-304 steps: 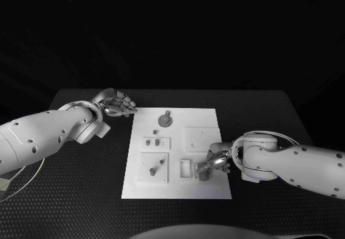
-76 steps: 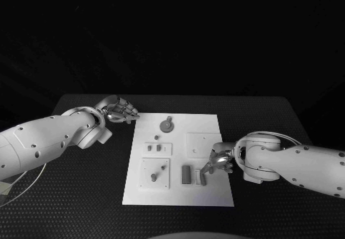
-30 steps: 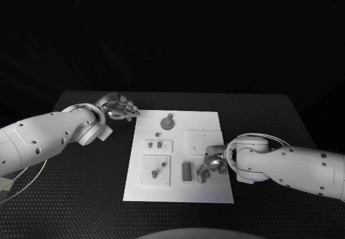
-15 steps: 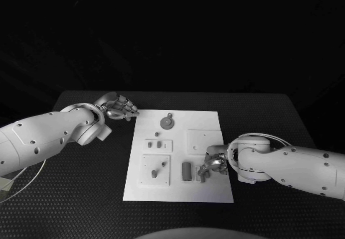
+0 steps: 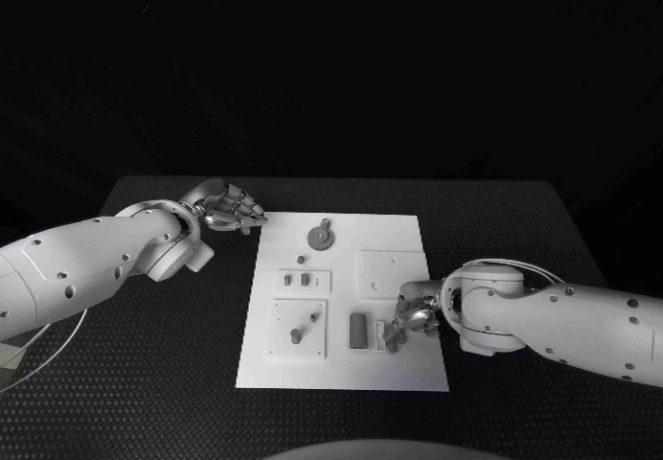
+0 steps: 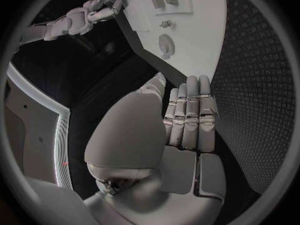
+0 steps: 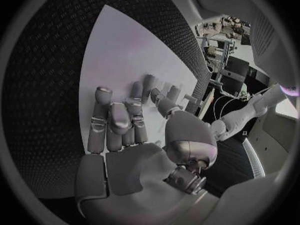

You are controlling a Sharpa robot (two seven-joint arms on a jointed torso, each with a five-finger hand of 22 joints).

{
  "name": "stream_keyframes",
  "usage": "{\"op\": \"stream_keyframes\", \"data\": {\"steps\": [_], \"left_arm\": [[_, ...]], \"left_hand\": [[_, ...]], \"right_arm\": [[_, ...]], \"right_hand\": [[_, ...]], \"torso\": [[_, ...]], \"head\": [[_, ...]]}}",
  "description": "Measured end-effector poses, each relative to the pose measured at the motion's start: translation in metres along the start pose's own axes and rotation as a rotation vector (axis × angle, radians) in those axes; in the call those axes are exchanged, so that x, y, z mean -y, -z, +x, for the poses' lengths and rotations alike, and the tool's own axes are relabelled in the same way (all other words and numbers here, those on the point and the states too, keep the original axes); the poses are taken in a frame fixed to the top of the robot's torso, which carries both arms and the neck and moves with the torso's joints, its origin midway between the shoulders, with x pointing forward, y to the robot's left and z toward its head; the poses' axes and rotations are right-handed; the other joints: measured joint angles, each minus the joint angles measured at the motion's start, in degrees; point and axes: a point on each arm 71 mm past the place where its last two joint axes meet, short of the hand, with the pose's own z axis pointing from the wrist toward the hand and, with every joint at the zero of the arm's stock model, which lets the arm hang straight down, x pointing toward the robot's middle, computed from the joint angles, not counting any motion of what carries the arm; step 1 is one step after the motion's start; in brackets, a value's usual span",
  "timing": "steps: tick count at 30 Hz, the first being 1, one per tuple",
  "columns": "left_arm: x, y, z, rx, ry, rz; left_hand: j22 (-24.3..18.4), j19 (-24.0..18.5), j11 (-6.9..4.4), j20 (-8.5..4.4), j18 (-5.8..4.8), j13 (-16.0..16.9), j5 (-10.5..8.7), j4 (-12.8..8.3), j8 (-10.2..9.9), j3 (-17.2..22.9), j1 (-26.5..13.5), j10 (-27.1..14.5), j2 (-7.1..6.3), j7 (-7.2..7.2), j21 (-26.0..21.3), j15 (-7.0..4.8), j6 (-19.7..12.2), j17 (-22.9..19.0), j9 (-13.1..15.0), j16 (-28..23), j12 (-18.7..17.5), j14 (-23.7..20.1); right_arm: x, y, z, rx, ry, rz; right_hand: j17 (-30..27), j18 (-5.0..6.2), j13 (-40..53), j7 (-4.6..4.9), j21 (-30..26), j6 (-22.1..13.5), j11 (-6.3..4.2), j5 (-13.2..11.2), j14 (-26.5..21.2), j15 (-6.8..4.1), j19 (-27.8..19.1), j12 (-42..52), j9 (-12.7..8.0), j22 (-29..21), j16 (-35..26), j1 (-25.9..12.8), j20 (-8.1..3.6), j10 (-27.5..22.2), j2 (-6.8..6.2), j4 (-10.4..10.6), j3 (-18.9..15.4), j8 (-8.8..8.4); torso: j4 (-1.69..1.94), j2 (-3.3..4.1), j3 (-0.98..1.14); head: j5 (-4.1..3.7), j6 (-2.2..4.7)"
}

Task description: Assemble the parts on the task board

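The white task board (image 5: 394, 240) lies in the middle of the table. On it are a round grey part (image 5: 321, 235), two small parts in a plate (image 5: 294, 280), a peg in a slotted plate (image 5: 294, 333), an upright grey bar (image 5: 358, 329) and a small empty white tray beside it. My right hand (image 5: 416, 316) is over the board's right edge, its fingers stretched out, fingertips at the small white tray; nothing shows in its grasp (image 7: 119, 125). My left hand (image 5: 228, 209) hovers off the board's far left corner, fingers curled in, holding nothing (image 6: 187, 120).
A square white plate (image 5: 390, 268) sits on the board's right half, just beyond my right hand. Black table mat (image 5: 166, 364) surrounds the board on all sides. The left wrist view shows the board (image 6: 194, 30) and the right hand (image 6: 103, 10) far off.
Over the last second my right hand has barely shifted beside the small white tray. The left hand has stayed where it was.
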Motion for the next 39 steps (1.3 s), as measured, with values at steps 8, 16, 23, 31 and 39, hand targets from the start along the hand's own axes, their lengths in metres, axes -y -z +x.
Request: {"op": "stream_keyframes", "data": {"steps": [8,16,23,31,39], "left_arm": [[-0.001,0.0,-0.001,0.001,0.0,-0.002],[-0.001,0.001,-0.001,0.001,-0.001,-0.003],[-0.001,0.001,-0.001,0.0,-0.001,-0.005],[-0.002,0.001,-0.001,-0.001,-0.001,-0.006],[-0.002,0.002,-0.001,-0.003,0.0,-0.007]], "left_hand": [[0.0,0.0,0.0,0.0,0.0,-0.04,0.0,-0.13,0.0,0.13,0.0,0.0,0.0,0.0,0.0,0.01,0.0,0.05,0.0,0.0,0.0,-0.01],[0.05,0.0,0.0,0.0,0.0,-0.04,0.0,0.03,0.0,0.29,0.0,0.0,0.0,0.0,0.0,-0.12,0.0,0.12,0.0,0.0,-0.01,0.12],[0.05,0.0,-0.01,0.0,0.0,-0.03,0.0,0.03,0.0,0.29,0.0,0.01,0.0,0.0,0.0,-0.21,0.0,0.12,0.0,0.0,-0.01,0.21],[0.05,0.0,-0.01,0.0,0.0,-0.03,0.0,0.03,0.0,0.29,0.0,0.01,0.0,0.0,0.0,-0.21,0.0,0.17,0.0,0.0,-0.01,0.21],[0.04,0.0,-0.01,0.0,0.0,-0.03,0.0,0.03,0.0,0.29,0.01,0.01,-0.01,0.0,0.0,-0.21,0.0,0.22,0.0,0.0,-0.01,0.21]], "right_arm": [[0.008,0.004,0.0,0.014,0.009,0.014],[0.012,0.006,0.0,0.024,0.021,0.024],[0.006,0.007,0.001,0.05,0.101,0.021],[-0.001,0.009,0.001,0.071,0.195,0.019],[-0.01,0.011,0.004,0.091,0.297,0.023]], "right_hand": [[-0.11,-0.02,-0.05,-0.04,0.0,-0.03,0.0,0.0,-0.05,0.06,-0.2,0.0,0.02,0.0,0.0,2.16,0.2,0.0,-0.29,-0.16,-0.16,0.0],[-0.15,-0.03,-0.12,-0.25,0.0,-0.24,0.0,0.0,-0.06,0.06,-0.21,-0.21,0.07,0.0,0.0,2.75,0.2,0.0,-0.89,-0.08,-0.63,0.0],[-0.29,-0.05,-0.19,-0.37,-0.2,-0.35,0.31,0.0,-0.2,0.2,-0.45,-0.45,0.18,0.0,0.0,1.21,0.44,-0.32,-3.36,0.77,-1.65,0.0],[-0.32,-0.04,-0.19,-0.75,-0.67,-0.56,1.03,0.0,-0.69,0.68,-0.62,-0.45,0.9,0.0,-0.22,-0.41,0.6,-1.03,-4.98,2.94,-0.25,0.01],[-0.31,-0.05,-0.24,-1.28,-0.67,-1.08,1.24,0.0,-0.89,0.87,-0.82,-0.45,4.29,-0.01,-0.22,-0.33,0.81,-1.24,-4.9,3.04,0.14,0.01]], "torso": [[0.0,0.01,-0.01],[-0.01,-0.01,-0.04],[-0.01,-0.01,-0.04],[0.02,-0.01,-0.05],[0.02,-0.01,-0.06]], "head": [[-0.07,0.07],[-0.12,0.2],[-0.16,0.21],[-0.21,0.14],[-0.21,0.03]]}}
